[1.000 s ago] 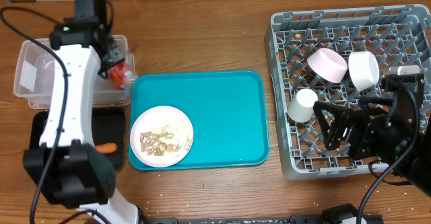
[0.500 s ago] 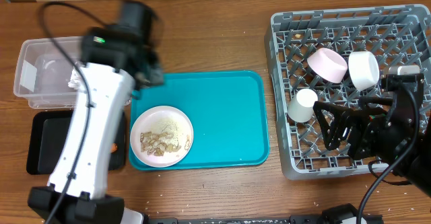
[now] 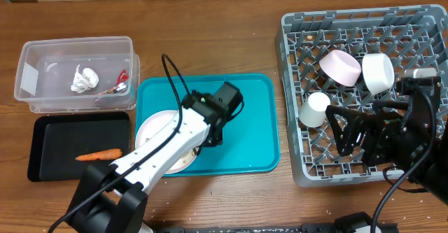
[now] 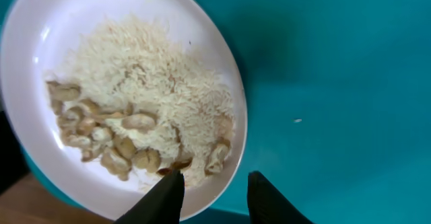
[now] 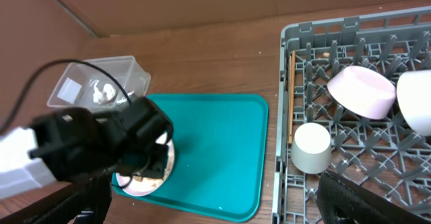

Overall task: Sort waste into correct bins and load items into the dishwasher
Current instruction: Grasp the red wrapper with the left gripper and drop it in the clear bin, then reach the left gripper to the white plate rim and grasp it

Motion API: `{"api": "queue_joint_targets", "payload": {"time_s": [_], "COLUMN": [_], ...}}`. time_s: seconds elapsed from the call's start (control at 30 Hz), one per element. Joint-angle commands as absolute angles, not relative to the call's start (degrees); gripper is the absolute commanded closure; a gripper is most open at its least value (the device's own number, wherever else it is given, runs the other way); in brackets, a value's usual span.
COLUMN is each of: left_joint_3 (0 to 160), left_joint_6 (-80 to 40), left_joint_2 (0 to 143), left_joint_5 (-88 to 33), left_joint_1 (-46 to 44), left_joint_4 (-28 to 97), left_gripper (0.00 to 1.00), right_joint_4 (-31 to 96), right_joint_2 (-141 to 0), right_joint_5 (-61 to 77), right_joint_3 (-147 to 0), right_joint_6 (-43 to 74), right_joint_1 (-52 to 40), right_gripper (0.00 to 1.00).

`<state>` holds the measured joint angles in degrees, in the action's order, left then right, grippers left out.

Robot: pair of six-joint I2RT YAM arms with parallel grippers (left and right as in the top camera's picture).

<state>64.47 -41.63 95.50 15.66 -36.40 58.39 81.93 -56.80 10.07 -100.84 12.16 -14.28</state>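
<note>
Two grippers, both parted and holding nothing. Finds the left gripper low over the teal tray, one fingertip to each side of the white plate's right rim; cannot tell whether touching. Sees rice and food scraps heaped on that plate. Finds the right gripper spread wide over the dish rack, near the white cup.

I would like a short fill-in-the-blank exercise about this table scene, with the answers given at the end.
The carrot lies in the ___ bin. The plate sits on the ___. In the rack, the bowl beside the white bowl is ___. The left gripper, over the plate's edge, is ___.
Answers: black; tray; pink; open.
</note>
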Motion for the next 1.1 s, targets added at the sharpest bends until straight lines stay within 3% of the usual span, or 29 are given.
{"api": "queue_joint_targets", "payload": {"time_s": [0.0, 0.27, 0.47, 0.57, 0.67, 0.77, 1.07], "left_joint_3": [59.94, 52.45, 52.23, 52.23, 52.23, 52.23, 52.23], "left_joint_6": [-44.03, -40.93, -39.57, -38.06, -38.06, -38.09, -38.09], "left_joint_2": [95.35, 95.35, 95.37, 95.37, 95.44, 95.96, 99.96], "left_joint_5": [17.12, 16.88, 17.32, 17.34, 17.45, 18.44, 17.06], "left_joint_1": [-36.49, -36.40, -36.29, -36.32, -36.29, -36.29, -36.29], "left_joint_4": [53.67, 40.01, 38.09, 37.32, 37.32, 36.97, 34.65], "left_gripper": [0.68, 0.74, 0.96, 0.96, 0.87, 0.85, 0.93], "right_joint_4": [81.65, 81.62, 81.62, 81.65, 81.65, 81.65, 81.62], "right_joint_2": [-56.69, -56.69, -56.69, -56.69, -56.69, -56.69, -56.69], "right_joint_5": [9.98, 9.98, 9.98, 9.98, 9.98, 9.98, 9.98], "right_joint_3": [-101.32, -101.32, -101.32, -101.32, -101.32, -101.32, -101.32], "right_joint_6": [11.99, 11.99, 11.99, 11.99, 11.99, 11.99, 11.99], "right_joint_1": [-14.46, -14.46, -14.46, -14.46, -14.46, -14.46, -14.46], "right_gripper": [0.00, 0.00, 0.00, 0.00, 0.00, 0.00, 0.00]}}
